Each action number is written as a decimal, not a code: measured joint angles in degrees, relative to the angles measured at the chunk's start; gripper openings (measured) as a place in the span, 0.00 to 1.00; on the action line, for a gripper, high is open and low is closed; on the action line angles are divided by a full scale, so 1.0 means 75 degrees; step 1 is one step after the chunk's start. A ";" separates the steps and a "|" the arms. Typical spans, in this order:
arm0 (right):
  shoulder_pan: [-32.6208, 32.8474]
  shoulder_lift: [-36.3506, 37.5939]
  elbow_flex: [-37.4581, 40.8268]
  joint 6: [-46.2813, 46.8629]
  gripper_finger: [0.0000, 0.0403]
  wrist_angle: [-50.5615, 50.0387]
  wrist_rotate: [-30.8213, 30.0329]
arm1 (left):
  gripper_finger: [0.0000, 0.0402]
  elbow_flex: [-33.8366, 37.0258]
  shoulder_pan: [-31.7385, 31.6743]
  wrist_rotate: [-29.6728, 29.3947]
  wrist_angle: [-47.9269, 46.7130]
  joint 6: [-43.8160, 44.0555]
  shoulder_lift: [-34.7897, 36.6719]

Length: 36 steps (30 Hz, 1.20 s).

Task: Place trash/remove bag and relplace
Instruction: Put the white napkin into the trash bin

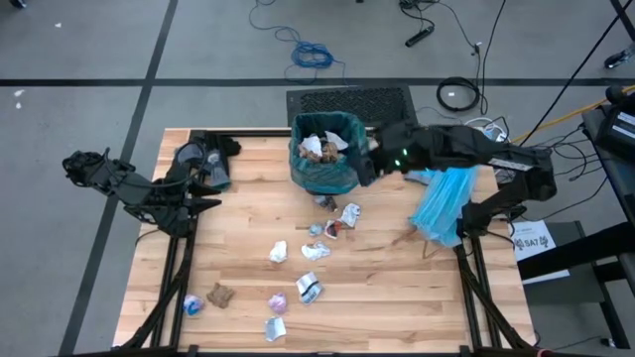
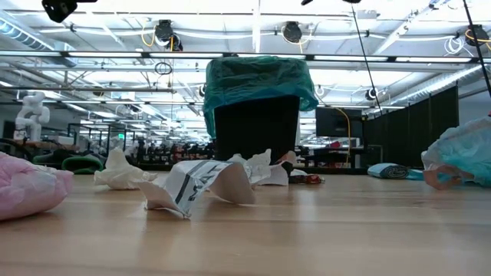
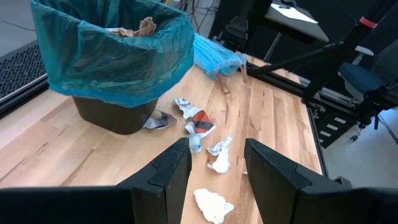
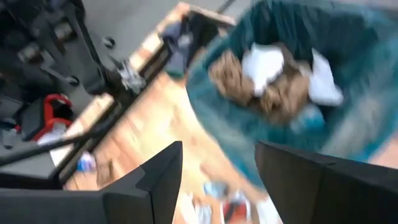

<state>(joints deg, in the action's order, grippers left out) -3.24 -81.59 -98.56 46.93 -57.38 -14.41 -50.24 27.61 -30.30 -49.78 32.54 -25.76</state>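
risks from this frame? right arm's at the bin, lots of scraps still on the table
1. The right gripper, open and empty, sits close by the bag rim; it could snag the liner or shove the bin.
2. The pale blue bag lies under the right arm and could get dragged.
3. Scraps lie scattered and small; some near the bin's foot are awkward to grasp.

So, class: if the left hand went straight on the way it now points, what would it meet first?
Probably the small white crumpled wrappers on the table just ahead of the open left hand. The teal-lined bin stands off to one side, though depth is hard to judge.
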 joint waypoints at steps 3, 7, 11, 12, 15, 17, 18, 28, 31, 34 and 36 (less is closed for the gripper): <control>0.0478 0.0027 0.0000 0.0637 0.48 -0.0646 -0.0138 | 0.38 0.0000 0.0000 0.0000 0.0000 0.0006 0.0000; 0.1103 -0.0170 0.0000 0.1333 0.48 -0.1273 -0.0497 | 0.38 0.0000 0.0000 0.0000 -0.0001 0.0006 0.0000; 0.1569 -0.0473 0.0000 0.1622 0.48 -0.1654 -0.0693 | 0.38 0.0000 -0.0003 0.0000 0.0000 0.0008 0.0000; 0.1654 -0.0534 0.0000 0.1676 0.48 -0.1694 -0.0694 | 0.38 0.0000 -0.0001 0.0000 0.0000 0.0008 0.0000; 0.1851 -0.0715 0.0000 0.1853 0.48 -0.1697 -0.0695 | 0.38 0.0000 0.0000 0.0000 -0.0003 0.0008 0.0000; 0.1963 -0.0798 0.0000 0.1939 0.48 -0.1694 -0.0697 | 0.38 0.0000 0.0000 0.0000 -0.0003 0.0008 0.0000; 0.2013 -0.0834 0.0000 0.1980 0.48 -0.1692 -0.0698 | 0.38 0.0000 -0.0002 0.0000 -0.0006 0.0008 0.0000; 0.2307 -0.0844 0.0035 0.2266 0.48 -0.1697 -0.0925 | 0.38 0.0000 0.0000 0.0000 -0.0015 0.0008 0.0000; 0.2306 -0.0844 0.0035 0.2335 0.48 -0.1694 -0.0928 | 0.38 0.0000 -0.0002 0.0000 -0.0015 0.0008 0.0000; 0.2305 -0.0844 0.0035 0.2335 0.48 -0.1697 -0.0931 | 0.38 0.0000 -0.0001 0.0000 -0.0015 0.0008 0.0000; 0.2305 -0.0844 0.0035 0.2332 0.48 -0.1697 -0.0928 | 0.38 0.0000 0.0000 0.0000 -0.0015 0.0008 0.0000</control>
<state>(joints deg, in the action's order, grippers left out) 14.04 -87.92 -98.30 64.42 -70.11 -21.37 -50.24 27.62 -30.30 -49.89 32.60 -25.76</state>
